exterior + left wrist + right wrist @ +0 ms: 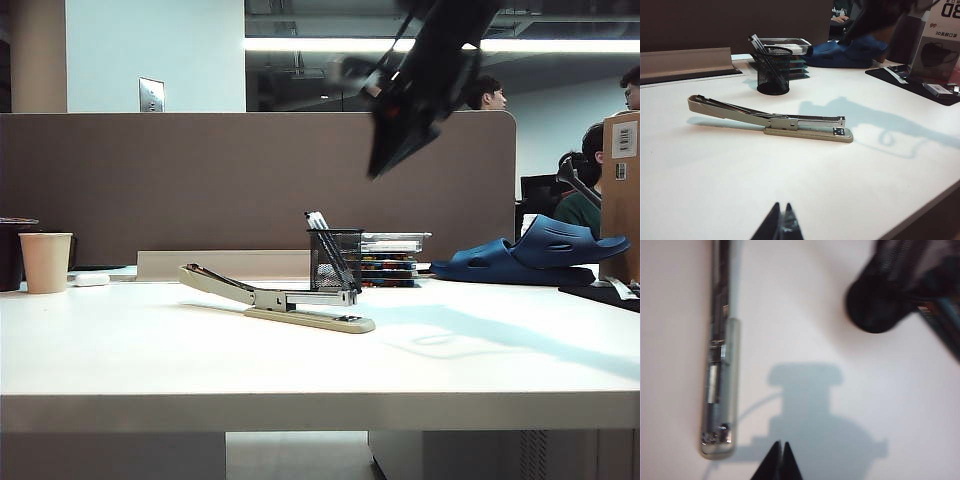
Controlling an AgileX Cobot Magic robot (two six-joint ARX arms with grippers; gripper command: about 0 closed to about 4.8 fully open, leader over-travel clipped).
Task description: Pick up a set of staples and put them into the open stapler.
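Two grippers concern us. We see the right gripper (375,170) raised high above the white table (150,360), over the black mesh pen cup (336,260); its jaws are pressed together, and we cannot make out anything between the tips (780,460), though that view is blurred. The left gripper (781,225) is held nearly as high, its jaws likewise closed on nothing we can see. Our long, slim beige stapler (290,300) with its silver metal channel lies at the middle of the table, just in front of the cup, thin arm pointing left. A paper cup (46,262) stands far left.
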